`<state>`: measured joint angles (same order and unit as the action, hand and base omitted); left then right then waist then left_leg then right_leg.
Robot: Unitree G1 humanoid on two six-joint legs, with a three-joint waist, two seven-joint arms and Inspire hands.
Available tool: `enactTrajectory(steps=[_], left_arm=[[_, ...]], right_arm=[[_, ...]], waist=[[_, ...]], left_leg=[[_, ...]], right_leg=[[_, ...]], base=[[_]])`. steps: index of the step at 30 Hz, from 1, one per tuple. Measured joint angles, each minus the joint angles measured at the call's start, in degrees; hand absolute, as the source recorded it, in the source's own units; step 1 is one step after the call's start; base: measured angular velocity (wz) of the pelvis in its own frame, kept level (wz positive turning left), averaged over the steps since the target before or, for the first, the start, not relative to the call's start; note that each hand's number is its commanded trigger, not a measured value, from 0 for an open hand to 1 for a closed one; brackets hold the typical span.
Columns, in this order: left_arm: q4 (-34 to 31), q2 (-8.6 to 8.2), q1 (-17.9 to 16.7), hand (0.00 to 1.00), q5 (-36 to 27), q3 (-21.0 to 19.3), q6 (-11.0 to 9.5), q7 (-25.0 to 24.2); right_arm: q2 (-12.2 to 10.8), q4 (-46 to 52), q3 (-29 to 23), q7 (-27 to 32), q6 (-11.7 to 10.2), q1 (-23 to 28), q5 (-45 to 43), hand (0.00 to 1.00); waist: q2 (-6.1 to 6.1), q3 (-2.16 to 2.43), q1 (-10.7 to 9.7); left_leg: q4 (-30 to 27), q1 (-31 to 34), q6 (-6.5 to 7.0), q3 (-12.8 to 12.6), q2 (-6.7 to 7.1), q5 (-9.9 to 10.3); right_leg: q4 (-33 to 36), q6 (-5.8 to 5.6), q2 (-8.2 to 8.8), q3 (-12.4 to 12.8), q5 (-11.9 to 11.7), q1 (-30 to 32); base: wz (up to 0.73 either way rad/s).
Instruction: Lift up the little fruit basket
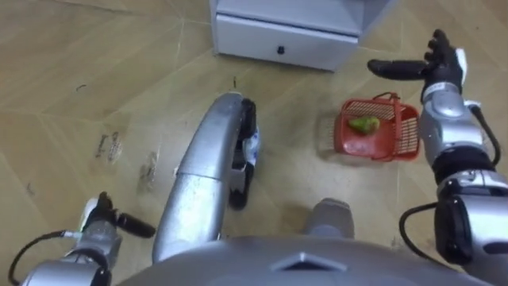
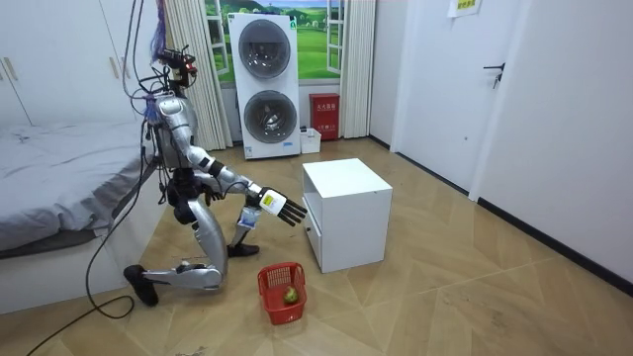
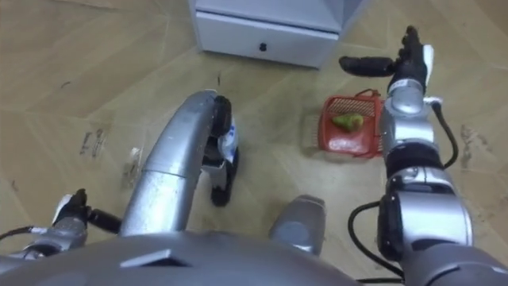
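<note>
Kneeling by the cabinet (image 1: 286, 36), the robot held its right hand (image 1: 438, 65) open above the red fruit basket (image 1: 397, 141) on the floor (image 1: 119, 63), where a hurried reach could tip it and spill the green fruit (image 1: 365, 125).

Wood floor (image 2: 475, 297), white cabinet (image 2: 346, 213), stacked washers (image 2: 265, 84), bed (image 2: 59, 188)

My bot's shell is silver-grey throughout: rounded thigh covers, smooth chest plate w/ small diamond mark at centre. Knee joint black, w/ white-blue sticker beside it. Right hand (image 1: 438, 67): black fingers, silver forearm in stacked cylindrical segs, black cable looping alongside. Left hand (image 1: 99, 226): grey w/ black parts, thin black cable at wrist. In room view I see dark head w/ red bits, black feet.
</note>
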<state>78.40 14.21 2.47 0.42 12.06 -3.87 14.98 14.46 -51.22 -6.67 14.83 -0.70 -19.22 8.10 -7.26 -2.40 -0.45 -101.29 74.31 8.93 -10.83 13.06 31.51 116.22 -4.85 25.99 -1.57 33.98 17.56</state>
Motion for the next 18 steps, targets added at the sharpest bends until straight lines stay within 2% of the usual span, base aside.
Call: enactTrajectory(steps=[1,2,3,4,5,6,7,8,10,12,14,17,18], left_arm=[[-0.02,-0.25,0.31,0.00,-0.30,0.67,-0.55,0.22],[-0.25,-0.33,0.75,0.00,-0.71,1.02,-1.33,0.51],[-0.29,-0.15,0.99,0.00,-0.89,1.11,-1.61,0.89],[-0.31,-0.01,0.90,0.00,-0.90,1.10,-1.62,1.02],[-0.55,0.17,-0.56,0.00,-0.88,0.86,-1.64,1.07],[-0.29,-0.01,-2.66,0.00,-0.88,1.35,-1.47,0.92],[-0.14,0.02,-3.63,0.00,-0.90,1.67,-1.50,0.99],[-0.08,-0.20,-4.84,0.00,-0.92,2.42,-1.51,1.10],[0.57,-0.67,-5.52,0.00,-1.02,4.89,-1.51,1.16],[0.59,-0.84,-6.53,0.00,-0.93,5.00,-1.45,1.33],[0.60,-0.79,-7.12,0.00,-0.92,4.92,-1.35,1.37],[-0.30,-0.83,-7.75,0.00,-0.88,5.05,-0.98,1.14],[-0.85,-1.34,-7.42,0.00,-0.88,5.09,-0.79,1.05]], right_arm=[[0.00,0.08,-0.13,0.22,-0.20,-0.02,0.34,0.00],[-0.18,0.10,0.06,0.19,-0.77,-0.02,0.74,0.00],[-0.56,0.09,0.44,0.19,-0.84,-0.02,0.42,0.00],[-0.83,0.10,0.45,0.20,-0.93,-0.03,0.24,0.00],[-1.24,0.17,1.06,0.23,-0.95,-0.45,0.25,0.00],[-1.45,0.30,1.36,0.58,-0.97,-0.06,0.29,0.00],[-1.85,0.30,1.42,0.79,-0.90,0.46,0.28,0.00],[-2.21,0.35,1.41,1.15,-0.76,1.05,0.17,0.00],[-1.96,0.39,0.87,2.20,-0.66,1.11,0.09,0.00],[-2.05,0.36,0.97,2.73,-1.00,1.14,0.05,0.00],[-1.96,0.36,0.96,2.95,-1.12,1.14,-0.17,0.00],[-1.63,0.36,1.76,3.61,-1.28,1.17,-0.42,0.00],[-0.87,0.38,2.77,3.74,-1.32,1.12,-0.37,0.00]], waist=[[0.04,-0.03,-0.40],[-0.11,-0.13,-1.31],[-1.10,-0.49,-2.54],[-2.02,-0.86,-3.12],[-1.11,-0.59,-2.20],[0.32,-0.16,-0.46],[-0.07,0.02,-0.11],[-1.18,0.51,-1.07],[-1.57,0.46,-1.64],[-1.83,0.62,-2.19],[-1.94,0.49,-2.54],[-2.38,0.22,-2.51],[-1.25,-0.22,-2.44]], left_leg=[[0.16,-0.02,-0.53,-0.37,-0.15,0.21],[0.62,-0.02,-2.46,-0.95,-0.42,0.12],[0.96,-0.04,-5.63,-1.68,-0.48,-0.34],[-0.09,0.14,-6.34,-1.73,-0.78,-0.30],[-2.96,0.23,-5.09,0.76,-2.29,0.69],[-5.31,0.51,-1.76,1.35,-2.63,2.27],[-5.49,0.75,-1.10,1.30,-1.46,2.64],[-5.11,1.15,-1.07,1.41,0.31,2.69],[-3.96,1.18,-1.60,1.32,0.46,2.42],[-2.83,0.86,-2.81,1.28,0.24,0.81],[-2.67,1.17,-2.42,0.96,0.12,0.20],[-2.67,2.39,-3.65,-0.35,-0.68,-0.13],[-3.17,3.22,-4.02,-0.09,-1.65,-0.23]], right_leg=[[-0.17,0.28,0.03,-0.02,-0.20,-0.05],[-0.29,0.49,0.20,-0.02,-0.48,-0.20],[-0.24,0.46,1.43,0.14,-0.48,-0.60],[0.07,0.39,2.42,0.08,-0.44,-0.61],[1.85,-0.31,3.38,-0.23,-0.09,-0.12],[3.89,-0.37,3.31,0.01,-0.04,0.35],[4.41,-0.58,3.75,0.50,0.08,0.64],[4.51,-0.85,3.86,0.61,0.22,0.79],[4.23,-0.81,3.84,0.10,0.18,0.89],[4.21,-0.56,3.34,-0.18,0.41,0.27],[4.92,0.00,2.36,0.07,1.38,-0.06],[6.43,0.47,0.07,1.74,4.40,0.02],[7.17,0.73,-0.75,1.71,4.91,0.63]], base=[[0.47],[0.43],[0.39],[-0.05],[-0.67],[-0.83],[-0.48],[0.09],[0.28],[0.27],[0.24],[0.18],[0.16]])
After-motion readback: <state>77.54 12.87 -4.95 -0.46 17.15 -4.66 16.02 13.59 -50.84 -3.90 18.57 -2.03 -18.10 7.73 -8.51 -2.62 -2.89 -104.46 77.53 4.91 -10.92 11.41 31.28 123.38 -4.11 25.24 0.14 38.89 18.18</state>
